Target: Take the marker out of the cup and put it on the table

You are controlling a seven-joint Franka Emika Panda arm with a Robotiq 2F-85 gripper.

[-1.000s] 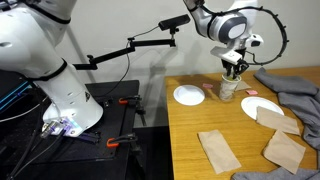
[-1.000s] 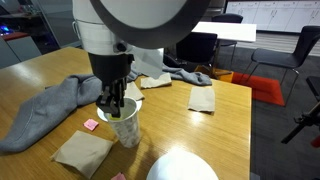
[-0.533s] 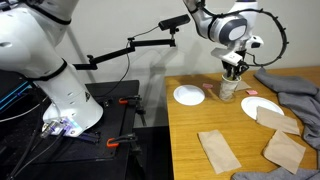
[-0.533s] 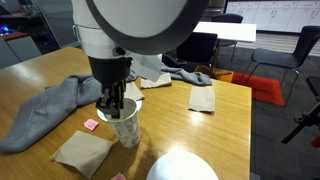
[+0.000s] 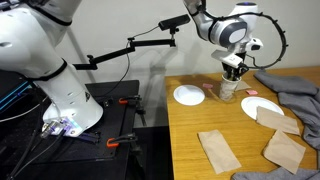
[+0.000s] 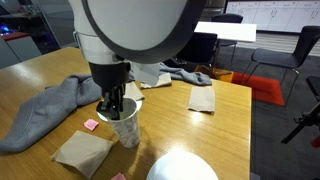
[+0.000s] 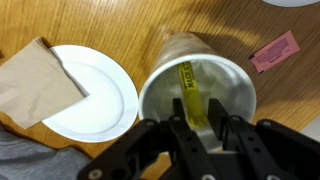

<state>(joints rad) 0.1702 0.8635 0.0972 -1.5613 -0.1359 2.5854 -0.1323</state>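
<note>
Here hand (image 7: 205, 127) inside cup (image 7: 240, 85), closing on yellow marker (image 7: 187, 85); dark print along marker too blurred to read.

No legible writing

In the wrist view the marker (image 7: 187, 88) bears dark print along its yellow barrel, but it is too blurred and small to read.

The bench (image 7: 120, 25) is finished in smooth, lightly glossy wood; the cup (image 7: 232, 92) (pale, matt) is made of paper.
</note>
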